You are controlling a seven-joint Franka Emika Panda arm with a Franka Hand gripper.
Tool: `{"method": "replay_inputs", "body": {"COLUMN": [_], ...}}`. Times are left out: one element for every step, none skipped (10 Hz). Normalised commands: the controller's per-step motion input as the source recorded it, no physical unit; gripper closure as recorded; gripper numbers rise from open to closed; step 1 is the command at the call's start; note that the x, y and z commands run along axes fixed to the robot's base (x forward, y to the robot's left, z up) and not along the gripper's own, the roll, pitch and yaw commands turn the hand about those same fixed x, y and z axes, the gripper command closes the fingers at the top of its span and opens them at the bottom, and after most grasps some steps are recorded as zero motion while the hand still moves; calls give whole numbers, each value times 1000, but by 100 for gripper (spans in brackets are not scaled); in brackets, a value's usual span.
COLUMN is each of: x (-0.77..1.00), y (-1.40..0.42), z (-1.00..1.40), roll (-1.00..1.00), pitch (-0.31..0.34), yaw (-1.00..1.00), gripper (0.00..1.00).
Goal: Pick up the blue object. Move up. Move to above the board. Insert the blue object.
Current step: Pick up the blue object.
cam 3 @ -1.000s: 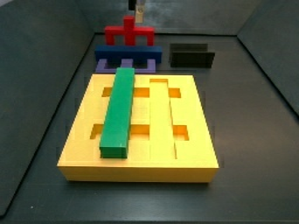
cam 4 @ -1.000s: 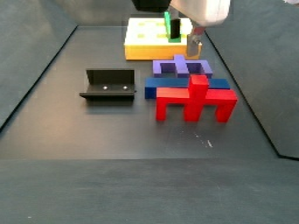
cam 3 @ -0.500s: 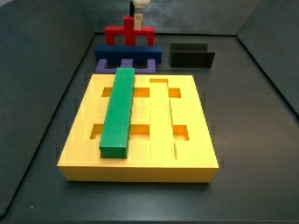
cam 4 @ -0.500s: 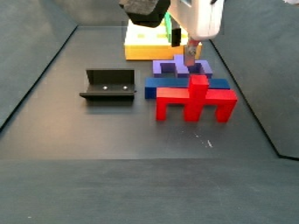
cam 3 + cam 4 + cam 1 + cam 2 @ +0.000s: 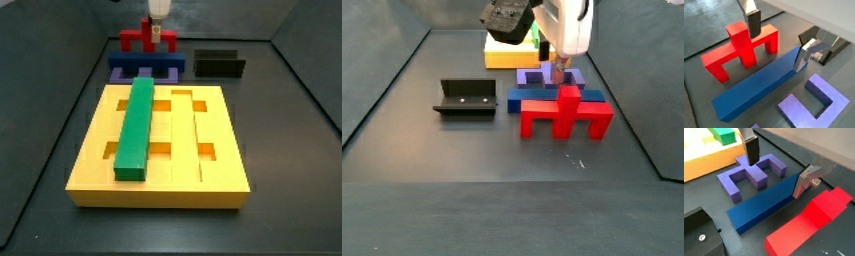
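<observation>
The blue object is a navy bar lying flat on the dark floor, between a purple notched piece and a red cross-topped piece. In both wrist views my gripper is open and is still above the bar. Nothing is held. The yellow board lies beyond, with a green bar in one groove. In a side view the gripper hangs low over the blue object.
The black fixture stands on the floor beside the pieces, also seen as the fixture behind the board. The red piece rises taller than the blue bar. Grey walls enclose the floor.
The gripper has come down from above toward the blue bar and now sits lower, with its fingers still well above it. The pieces have not moved.
</observation>
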Motion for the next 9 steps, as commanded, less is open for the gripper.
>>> {"method": "replay_inputs", "body": {"x": [-3,-26,-57,-163,-163,-163,-197,-266,-294], "y": [-74,-134,-149,-174,-174,-134,-109,-57,-20], "z": [-220,-231,-166,-194,-194,-209,-214,-206,-197], "roll": [-11,0,0,0,0,0,0,39,51], "pitch": [-100,-106,-100,-124,-124,-123,-130,-147,-147], "yaw": [-91,-91,-91,-69,-60,-77,-66,-31,-23], "gripper": [0,0,0,0,0,0,0,0,0]}}
